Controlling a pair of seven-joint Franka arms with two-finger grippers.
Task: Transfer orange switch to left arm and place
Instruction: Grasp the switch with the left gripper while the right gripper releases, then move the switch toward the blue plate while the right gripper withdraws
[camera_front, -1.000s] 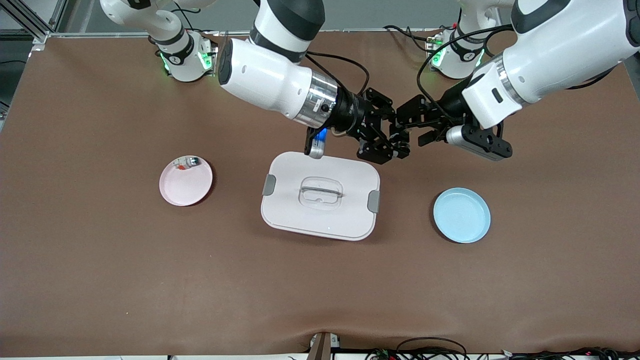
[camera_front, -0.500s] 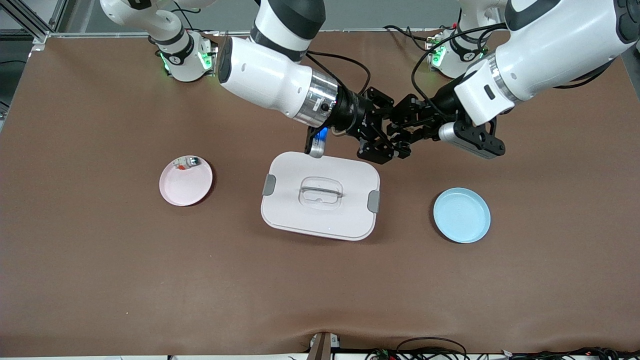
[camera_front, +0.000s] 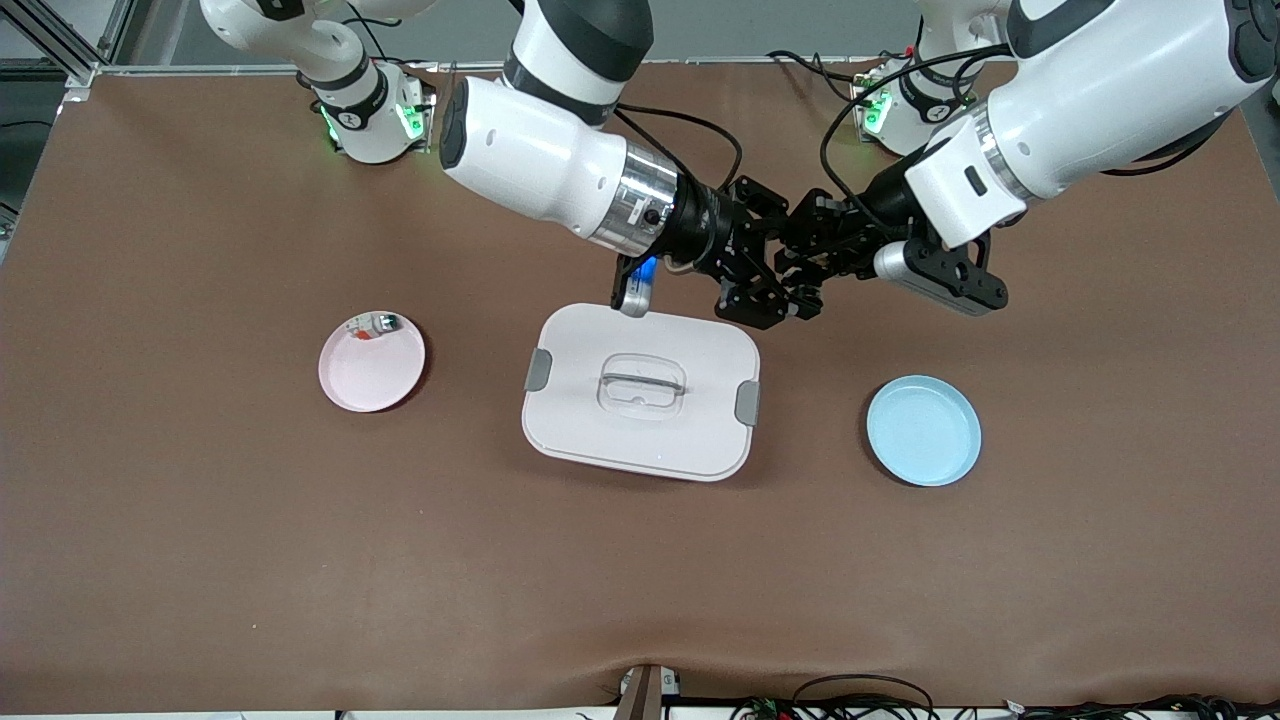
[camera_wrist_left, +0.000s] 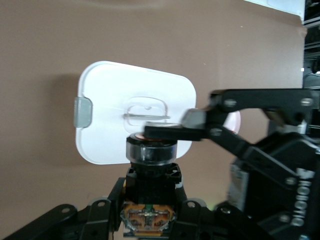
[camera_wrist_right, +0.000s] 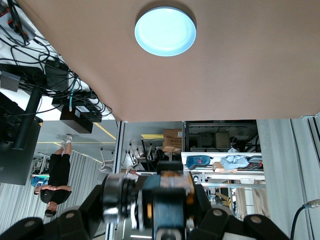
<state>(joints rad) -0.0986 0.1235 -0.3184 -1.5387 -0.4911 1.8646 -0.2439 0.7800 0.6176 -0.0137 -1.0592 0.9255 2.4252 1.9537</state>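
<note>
Brown matting covers the table, and above it, over the box's (camera_front: 640, 392) edge nearest the robot bases, the left gripper (camera_front: 800, 268) and right gripper (camera_front: 778, 290) meet tip to tip around the orange switch (camera_wrist_left: 150, 170). The left gripper is clamped on the switch's body, while the right gripper's fingers (camera_wrist_left: 172, 133) lie on its top and are wide apart. If they drag on the switch while pulling away, or the left hold is shallow, the switch could twist loose and drop onto the white lid, not the blue plate (camera_front: 923, 430).
</note>
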